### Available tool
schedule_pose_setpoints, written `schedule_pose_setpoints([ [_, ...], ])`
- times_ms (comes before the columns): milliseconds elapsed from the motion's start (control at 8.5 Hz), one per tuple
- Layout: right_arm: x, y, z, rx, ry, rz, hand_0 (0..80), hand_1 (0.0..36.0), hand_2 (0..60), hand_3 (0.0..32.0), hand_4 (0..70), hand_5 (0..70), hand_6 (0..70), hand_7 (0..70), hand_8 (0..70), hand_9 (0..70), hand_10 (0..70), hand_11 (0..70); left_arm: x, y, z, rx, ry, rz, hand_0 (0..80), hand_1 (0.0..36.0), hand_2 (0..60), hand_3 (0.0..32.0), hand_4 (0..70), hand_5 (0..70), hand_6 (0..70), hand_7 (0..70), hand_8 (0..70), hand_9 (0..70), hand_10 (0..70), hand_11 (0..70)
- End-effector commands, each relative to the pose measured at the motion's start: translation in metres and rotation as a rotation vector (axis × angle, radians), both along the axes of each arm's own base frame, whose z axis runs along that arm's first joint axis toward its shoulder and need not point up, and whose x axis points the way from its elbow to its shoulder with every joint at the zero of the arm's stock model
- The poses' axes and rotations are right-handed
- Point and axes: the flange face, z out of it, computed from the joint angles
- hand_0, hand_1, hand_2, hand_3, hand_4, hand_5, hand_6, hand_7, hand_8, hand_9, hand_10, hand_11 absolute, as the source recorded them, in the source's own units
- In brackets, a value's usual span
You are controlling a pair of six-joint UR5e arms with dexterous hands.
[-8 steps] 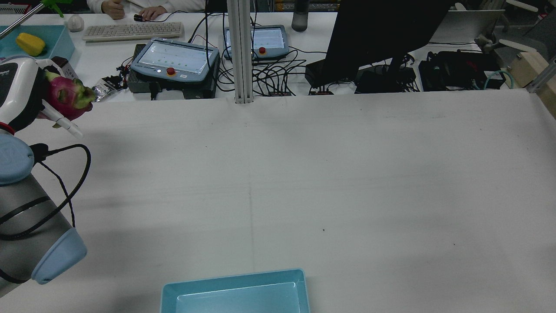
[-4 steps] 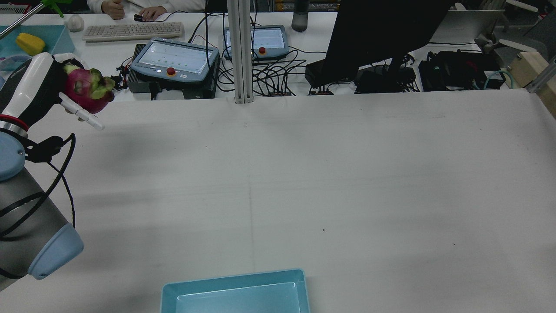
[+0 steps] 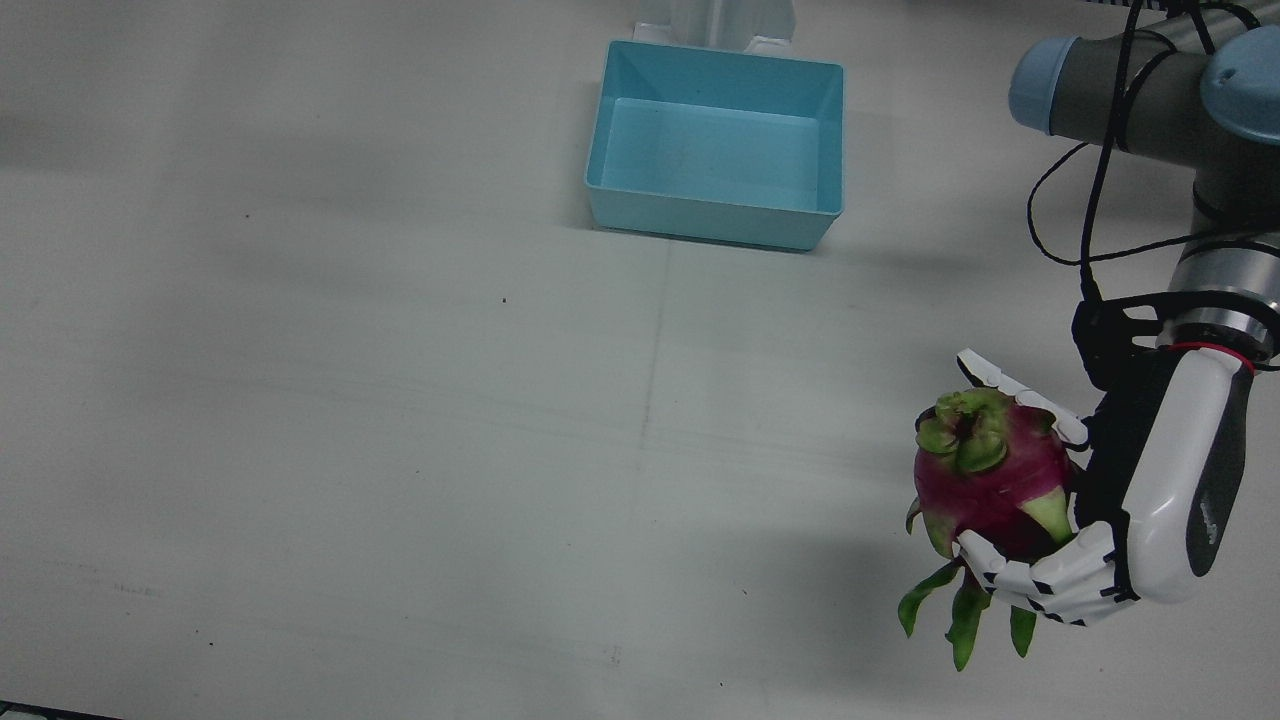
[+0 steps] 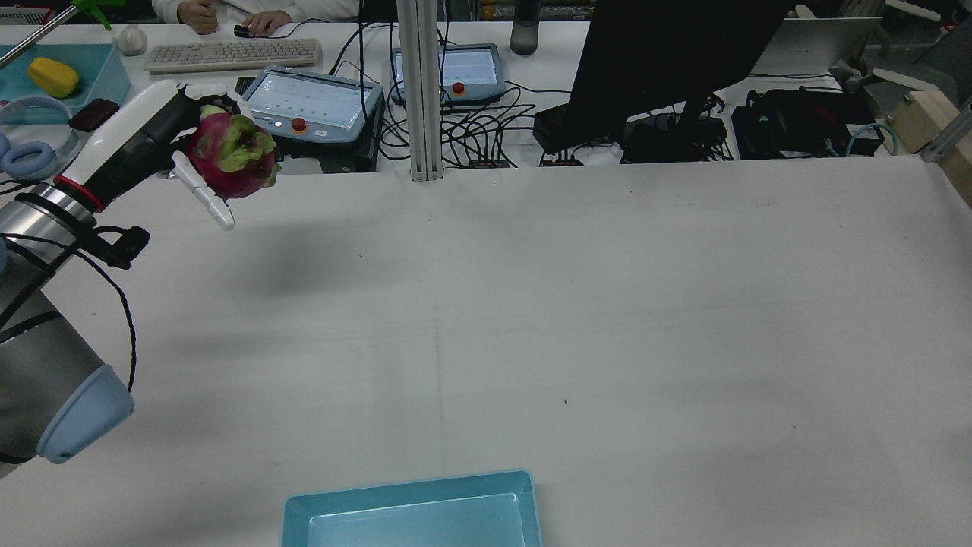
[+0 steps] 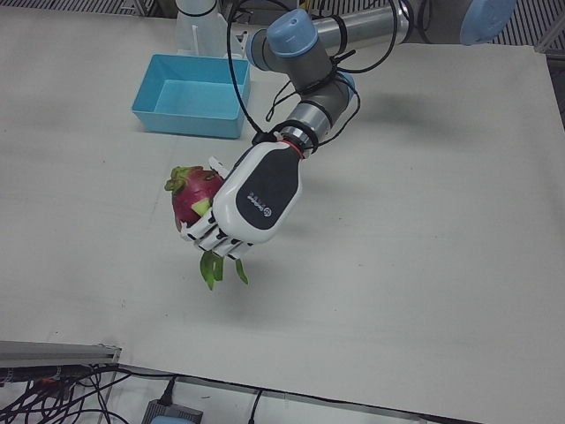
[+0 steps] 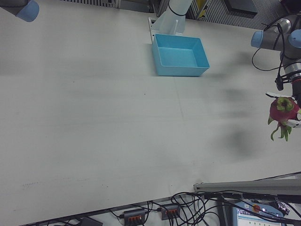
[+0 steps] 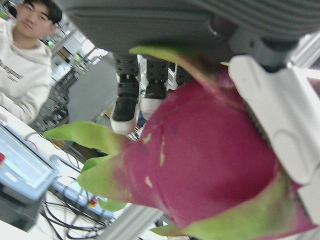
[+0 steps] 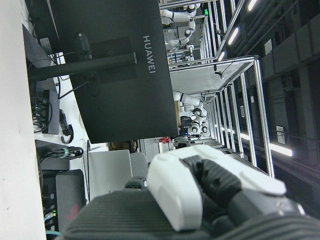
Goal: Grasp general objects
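Left hand (image 3: 1110, 520), glossy white shell over black ribbed core, fingers (image 3: 1030, 585) curled shut round a dragon fruit (image 3: 985, 480); one segmented finger splayed straight along the fruit's upper side. Fruit egg-shaped, magenta skin matt and slightly pitted, pale green scales at the crown, long pointed green leaves drooping below the fingers. Held clear of the table (image 3: 400, 400), soft shadow thrown on the cloth beneath. Same grip seen from the rear (image 4: 156, 140), fruit (image 4: 231, 156) near the table's far left edge; from the left-front, hand (image 5: 252, 199) back-up, fruit (image 5: 194, 196) tucked under the palm. Close in the left hand view: waxy red rind (image 7: 205, 165) pressed against a smooth white finger pad (image 7: 280, 125), green bract tips curling outward. Grey metal forearm with sky-blue joint caps (image 3: 1045, 70) and looping black cable behind the wrist. Table covering white, faintly creased, a few dark specks. Rectangular light-blue plastic bin (image 3: 720, 145), smooth walls, well apart from the fruit, at the robot's side of the table. Right hand (image 8: 210, 200): only white and black casing visible in its own view, fingers not shown, open or closed cannot be told. Beyond the table, a black monitor (image 4: 668, 61) and a tangle of black cables (image 4: 486, 129).
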Motion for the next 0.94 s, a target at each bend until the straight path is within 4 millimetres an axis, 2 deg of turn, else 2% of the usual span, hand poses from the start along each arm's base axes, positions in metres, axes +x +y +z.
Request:
schedule_pose_setpoints([
  [0, 0.000, 0.000, 0.000, 0.000, 0.000, 0.000, 0.0, 0.0, 0.0, 0.0, 0.0, 0.0, 0.0, 0.0, 0.0, 0.0, 0.0, 0.0, 0.023, 0.009, -0.036, 0.181, 0.120, 0.235, 38.3, 1.4, 40.8, 0.0, 64.8, 70.0, 70.0, 70.0, 52.4, 70.0, 50.6, 70.0],
  [118, 0.000, 0.000, 0.000, 0.000, 0.000, 0.000, 0.0, 0.0, 0.0, 0.0, 0.0, 0.0, 0.0, 0.0, 0.0, 0.0, 0.0, 0.0, 0.043, 0.018, -0.047, 0.243, 0.120, 0.322, 38.1, 0.7, 37.6, 0.0, 64.0, 70.0, 70.0, 70.0, 52.6, 70.0, 51.0, 70.0],
  [235, 0.000, 0.000, 0.000, 0.000, 0.000, 0.000, 0.0, 0.0, 0.0, 0.0, 0.0, 0.0, 0.0, 0.0, 0.0, 0.0, 0.0, 0.0, 0.090, 0.041, -0.074, 0.282, 0.133, 0.441, 38.9, 0.7, 35.2, 0.0, 62.1, 70.0, 70.0, 70.0, 52.8, 70.0, 50.4, 70.0],
  [353, 0.000, 0.000, 0.000, 0.000, 0.000, 0.000, 0.0, 0.0, 0.0, 0.0, 0.0, 0.0, 0.0, 0.0, 0.0, 0.0, 0.0, 0.0, 0.128, 0.064, -0.095, 0.303, 0.155, 0.510, 38.9, 0.5, 36.1, 0.0, 63.2, 70.0, 70.0, 70.0, 53.7, 70.0, 51.8, 70.0],
  [471, 0.000, 0.000, 0.000, -0.001, 0.000, 0.000, 0.0, 0.0, 0.0, 0.0, 0.0, 0.0, 0.0, 0.0, 0.0, 0.0, 0.0, 0.0, 0.165, 0.101, -0.106, 0.317, 0.183, 0.589, 40.8, 1.6, 41.4, 0.0, 70.0, 70.0, 70.0, 70.0, 56.5, 70.0, 59.7, 70.0],
  [588, 0.000, 0.000, 0.000, 0.000, 0.000, 0.000, 0.0, 0.0, 0.0, 0.0, 0.0, 0.0, 0.0, 0.0, 0.0, 0.0, 0.0, 0.0, 0.190, 0.137, -0.116, 0.324, 0.195, 0.652, 43.2, 2.6, 40.2, 0.0, 70.0, 70.0, 70.0, 70.0, 56.9, 70.0, 58.9, 70.0],
  [824, 0.000, 0.000, 0.000, 0.000, 0.000, 0.000, 0.0, 0.0, 0.0, 0.0, 0.0, 0.0, 0.0, 0.0, 0.0, 0.0, 0.0, 0.0, 0.217, 0.167, -0.115, 0.323, 0.205, 0.708, 45.3, 3.4, 38.9, 0.0, 70.0, 70.0, 70.0, 70.0, 56.9, 70.0, 57.6, 70.0],
])
